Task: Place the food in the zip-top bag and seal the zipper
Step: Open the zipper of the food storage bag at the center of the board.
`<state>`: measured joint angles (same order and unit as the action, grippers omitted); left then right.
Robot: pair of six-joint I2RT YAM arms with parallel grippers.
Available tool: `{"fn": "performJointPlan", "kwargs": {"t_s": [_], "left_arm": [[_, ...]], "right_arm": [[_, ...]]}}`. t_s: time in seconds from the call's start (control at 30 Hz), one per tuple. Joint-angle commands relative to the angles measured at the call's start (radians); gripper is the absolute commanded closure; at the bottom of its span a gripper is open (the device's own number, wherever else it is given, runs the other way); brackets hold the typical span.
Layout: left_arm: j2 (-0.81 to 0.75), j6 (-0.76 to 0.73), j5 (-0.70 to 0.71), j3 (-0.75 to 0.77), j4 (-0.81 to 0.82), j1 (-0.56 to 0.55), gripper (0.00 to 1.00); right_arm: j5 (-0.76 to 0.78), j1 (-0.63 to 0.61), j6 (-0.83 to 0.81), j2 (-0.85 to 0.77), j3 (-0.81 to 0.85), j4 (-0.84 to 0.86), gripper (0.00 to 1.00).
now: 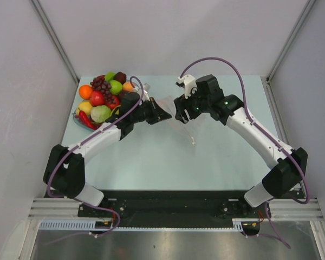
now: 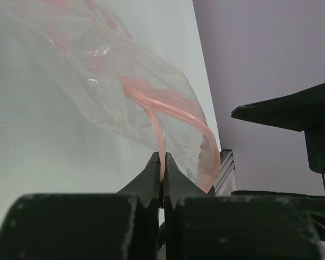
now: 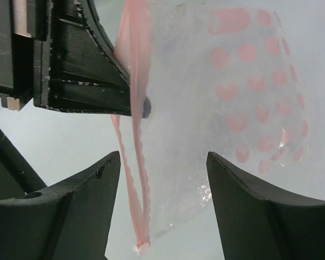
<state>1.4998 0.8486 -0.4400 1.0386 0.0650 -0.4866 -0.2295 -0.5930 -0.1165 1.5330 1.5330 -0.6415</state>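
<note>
Pale table [image 1: 168, 162]: one zip-top bag [image 3: 233, 108]; left pincer [image 2: 161, 162] clamped on zipper [image 2: 157, 124], right pincer [image 3: 163, 157] apart.

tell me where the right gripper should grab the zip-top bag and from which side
The zipper strip, just past where the left gripper pinches it, coming from the side opposite that gripper. The zip-top bag hangs edge-on with the pink strip running through the open right gripper; it looks a firmer ridge than the crinkly film.

The zip-top bag [image 3: 179, 108] is clear with pink dots — its zipper [image 3: 133, 54] pale pink.
</note>
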Motion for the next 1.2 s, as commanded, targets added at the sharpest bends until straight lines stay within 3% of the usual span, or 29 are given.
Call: {"fn": "performJointPlan", "kwargs": {"t_s": [0.0, 0.2, 0.27, 0.33, 0.37, 0.43, 0.63, 0.87, 1.03, 1.13, 1.17], "left_arm": [[-0.053, 0.004, -0.046, 0.001, 0.036, -0.003, 1.00], [-0.087, -0.009, -0.069, -0.015, 0.033, -0.003, 1.00], [-0.096, -0.006, -0.098, -0.023, 0.062, -0.003, 1.00], [-0.107, -0.009, -0.155, -0.017, 0.058, -0.003, 0.99], [-0.108, -0.034, -0.173, -0.011, 0.042, -0.001, 1.00], [-0.119, -0.074, -0.226, 0.006, -0.020, 0.008, 1.00], [-0.145, -0.331, -0.331, 0.101, -0.346, 0.127, 0.91], [-0.023, -0.872, -0.397, 0.342, -0.798, 0.217, 0.83], [0.056, -0.953, -0.416, 0.422, -0.892, 0.217, 0.75], [0.037, -0.948, -0.385, 0.410, -0.849, 0.232, 0.66], [0.028, -0.927, -0.387, 0.408, -0.835, 0.246, 0.57]], "right_arm": [[-0.048, -0.025, -0.023, 0.004, 0.032, 0.003, 0.32], [-0.090, -0.028, -0.044, 0.035, 0.062, -0.050, 0.36], [-0.048, -0.045, -0.058, 0.030, 0.043, -0.035, 0.42], [-0.019, -0.039, -0.055, 0.044, 0.035, -0.038, 0.58], [-0.018, -0.033, -0.045, 0.050, 0.045, -0.049, 0.82], [-0.037, -0.005, -0.028, 0.053, 0.084, -0.079, 0.99], [-0.166, 0.105, 0.151, -0.051, 0.127, -0.135, 1.00], [-0.336, 0.170, 0.457, -0.160, -0.046, -0.135, 1.00], [-0.383, 0.122, 0.623, -0.126, -0.082, -0.017, 1.00], [-0.361, 0.127, 0.679, -0.071, -0.089, 0.046, 1.00], [-0.361, 0.131, 0.702, -0.056, -0.089, 0.060, 1.00]]}}
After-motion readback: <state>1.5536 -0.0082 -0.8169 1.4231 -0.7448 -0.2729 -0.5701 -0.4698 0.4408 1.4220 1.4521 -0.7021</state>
